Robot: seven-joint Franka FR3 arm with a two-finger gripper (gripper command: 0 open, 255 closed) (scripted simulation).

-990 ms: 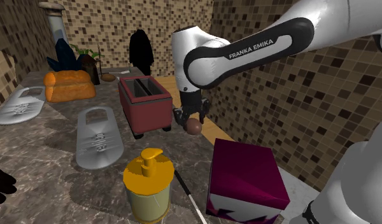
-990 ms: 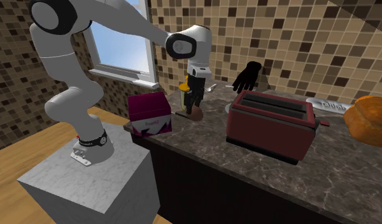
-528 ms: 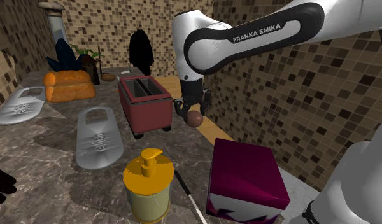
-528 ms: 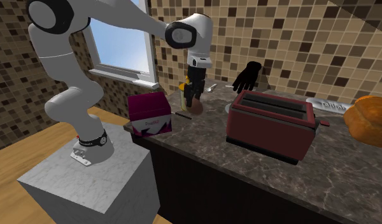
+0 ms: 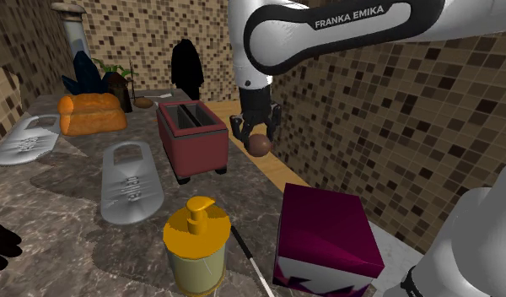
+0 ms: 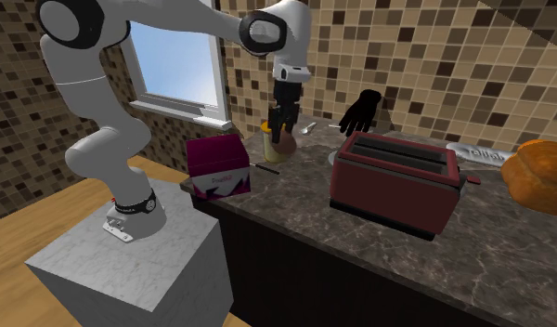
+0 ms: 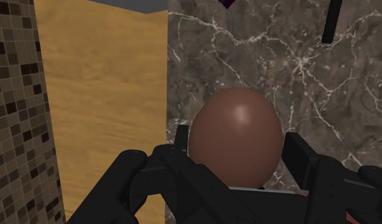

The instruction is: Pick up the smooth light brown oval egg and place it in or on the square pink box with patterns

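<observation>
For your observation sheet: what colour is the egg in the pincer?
The egg is plain reddish brown, clearest in the wrist view.

Dark marble counter carries a red toaster. Beside the toaster lies a flat grey piece; stand-side of the toaster sit a yellow-capped bottle and a magenta box.

- The egg is brown, smooth and oval. A small shiny spot is seen on its top.
- It is held up in the air, pinched between the two black fingers of the gripper.
- The box is square and dark pink, with white shapes drawn on its side.
- The box is set flat on the dark stone counter, by its edge. Its top is closed.
- The egg is kept higher than the box and well apart from it.
</observation>
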